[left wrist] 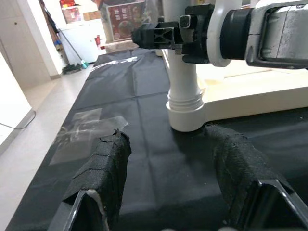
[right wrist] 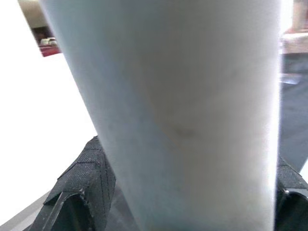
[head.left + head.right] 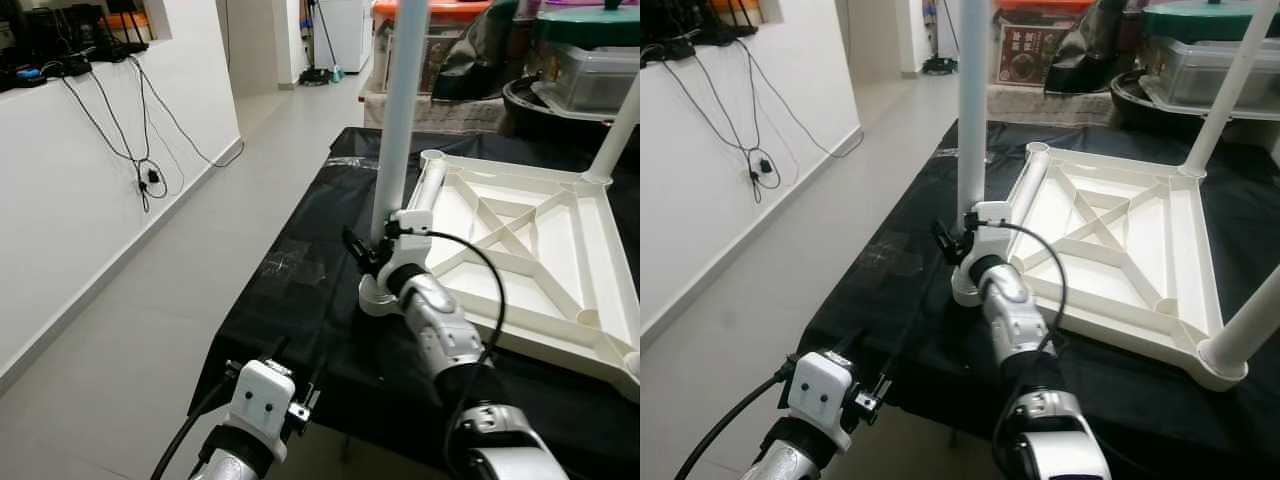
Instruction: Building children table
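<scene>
In the left eye view, a white plastic children's table top (image 3: 520, 270) lies upside down on a black cloth (image 3: 290, 300) spread over the work surface. A white table leg (image 3: 400, 120) stands upright in the near-left corner socket (image 3: 378, 297), and another leg (image 3: 612, 135) rises from the far corner. The right gripper (image 3: 372, 250) is open around the near leg just above its socket, with the silver forearm running back toward the robot. The left gripper (image 3: 290, 390) hangs low at the cloth's near edge, carrying nothing.

The right eye view adds a third leg (image 3: 1252, 330) fitted at the near-right corner, and a loose leg (image 3: 1025, 195) lying along the frame's left side, probably meant for the last corner.

The left wrist view looks along its two padded fingers (image 1: 103, 163), spread apart and empty, toward the socket collar (image 1: 185, 113), where the leg's ribbed end appears not quite sunk. The right gripper (image 1: 163, 36) sits on the leg above it.

In the right wrist view the leg (image 2: 178, 115) passes between both black pads (image 2: 84, 178), but the grip looks open around it.

The step in hand seems to be seating this leg. It would go best by keeping the leg plumb and pushing or twisting straight along its axis; sideways force could tilt it or slide the frame on the cloth. The free left gripper could steady the frame beside the socket.
</scene>
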Motion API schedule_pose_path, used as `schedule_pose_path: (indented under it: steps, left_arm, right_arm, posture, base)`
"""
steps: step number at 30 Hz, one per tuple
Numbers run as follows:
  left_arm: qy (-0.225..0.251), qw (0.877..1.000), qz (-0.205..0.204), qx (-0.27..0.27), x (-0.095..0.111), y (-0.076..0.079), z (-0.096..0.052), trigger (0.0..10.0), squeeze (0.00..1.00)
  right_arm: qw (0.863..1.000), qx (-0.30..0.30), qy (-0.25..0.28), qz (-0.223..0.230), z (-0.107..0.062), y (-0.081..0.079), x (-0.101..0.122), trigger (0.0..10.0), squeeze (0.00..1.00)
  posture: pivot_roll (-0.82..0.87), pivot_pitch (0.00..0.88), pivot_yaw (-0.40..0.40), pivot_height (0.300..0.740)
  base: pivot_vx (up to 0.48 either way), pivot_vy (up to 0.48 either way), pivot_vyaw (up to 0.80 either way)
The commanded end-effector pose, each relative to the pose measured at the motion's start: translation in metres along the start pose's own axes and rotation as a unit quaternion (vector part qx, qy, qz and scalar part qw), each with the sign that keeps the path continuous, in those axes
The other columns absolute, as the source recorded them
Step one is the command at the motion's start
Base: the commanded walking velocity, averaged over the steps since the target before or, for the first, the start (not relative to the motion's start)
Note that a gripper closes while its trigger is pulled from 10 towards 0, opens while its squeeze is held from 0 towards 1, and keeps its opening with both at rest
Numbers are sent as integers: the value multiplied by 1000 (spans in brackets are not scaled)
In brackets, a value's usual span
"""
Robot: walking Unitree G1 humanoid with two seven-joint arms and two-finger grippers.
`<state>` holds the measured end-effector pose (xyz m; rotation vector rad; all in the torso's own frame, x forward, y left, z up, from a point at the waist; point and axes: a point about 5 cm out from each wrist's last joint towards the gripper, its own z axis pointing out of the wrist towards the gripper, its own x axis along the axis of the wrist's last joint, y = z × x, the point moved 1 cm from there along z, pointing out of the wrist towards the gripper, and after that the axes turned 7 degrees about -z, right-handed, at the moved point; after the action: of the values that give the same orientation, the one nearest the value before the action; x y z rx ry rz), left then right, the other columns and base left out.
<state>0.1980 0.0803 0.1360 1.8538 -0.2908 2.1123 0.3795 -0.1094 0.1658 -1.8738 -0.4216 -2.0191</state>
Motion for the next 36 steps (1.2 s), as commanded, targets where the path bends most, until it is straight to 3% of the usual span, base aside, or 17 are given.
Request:
schedule_pose_path:
  steps: [1,2,4,6,7,9,15,16,17,18,19,24,28,29,33,34,36]
  left_arm:
    - [-13,1000,4,3,-7,-2,-2,10000,0]
    - [-13,1000,4,2,-7,-2,-2,10000,0]
    - [-13,1000,4,2,-7,-2,-2,10000,0]
    - [-12,1000,7,3,-7,-3,-1,10000,0]
    - [-12,1000,7,3,-7,-3,-1,10000,0]
    - [-12,1000,7,4,-7,-3,0,10000,0]
    - [-10,1000,7,4,-6,-2,-1,10000,0]
    - [-10,1000,8,4,-6,-2,-1,10000,0]
    - [-9,1000,8,5,-6,-2,-1,10000,0]
    - [-9,1000,8,5,-6,-2,-1,10000,0]
    - [-9,1000,8,5,-6,-2,-1,10000,0]
    - [-9,1000,7,6,-5,-2,-1,10000,0]
    - [-9,1000,7,6,-5,-2,-1,10000,0]
    - [-9,1000,7,6,-6,-2,-1,10000,0]
    - [-9,1000,7,6,-6,-3,-1,10000,0]
    - [-10,1000,7,6,-6,-3,-1,10000,0]
    - [-10,1000,6,5,-6,-3,-1,10000,0]
  right_arm:
    - [996,85,-10,11,7,-21,-2,10000,0]
    - [986,164,-26,-12,5,-26,-3,10000,0]
    - [986,164,-26,-12,5,-26,-3,10000,0]
    - [943,324,-67,-34,-1,-34,-4,10000,0]
    - [943,324,-67,-34,-1,-34,-4,10000,0]
    - [912,399,-88,-44,-4,-37,-2,10000,0]
    - [884,455,-92,-48,1,-42,3,10000,0]
    - [881,460,-92,-51,2,-45,3,6980,0]
    - [880,462,-93,-53,2,-46,3,1529,0]
    - [880,462,-93,-53,2,-46,3,1529,0]
    - [881,459,-97,-55,3,-47,1,0,0]
    - [888,441,-114,-70,4,-48,-7,0,0]
    - [920,369,-102,-81,9,-44,-11,0,0]
    - [943,306,-97,-89,14,-39,-11,0,0]
    - [970,202,-102,-90,21,-28,-13,0,0]
    - [983,116,-115,-80,22,-17,-17,0,0]
    - [986,-55,-142,-66,14,6,-27,0,0]
  posture:
    - [-10,0,23,740]
    - [-3,0,22,740]
    - [-3,0,22,740]
    - [9,0,5,740]
    - [9,0,5,740]
    - [9,0,5,740]
    - [18,0,3,740]
    - [18,0,3,740]
    - [18,0,3,740]
    - [18,0,3,740]
    - [25,0,2,740]
    - [24,0,2,740]
    - [24,0,2,740]
    - [18,0,3,740]
    - [14,0,5,740]
    - [3,0,11,740]
    - [3,0,11,740]
  base:
    - [0,0,0]
    - [0,0,0]
    - [0,0,0]
    - [0,0,0]
    - [0,0,0]
    - [0,0,0]
    - [0,0,0]
    - [0,0,0]
    - [0,0,0]
    - [0,0,0]
    - [0,0,0]
    - [0,0,0]
    - [0,0,0]
    - [0,0,0]
    - [0,0,0]
    - [0,0,0]
    - [0,0,0]
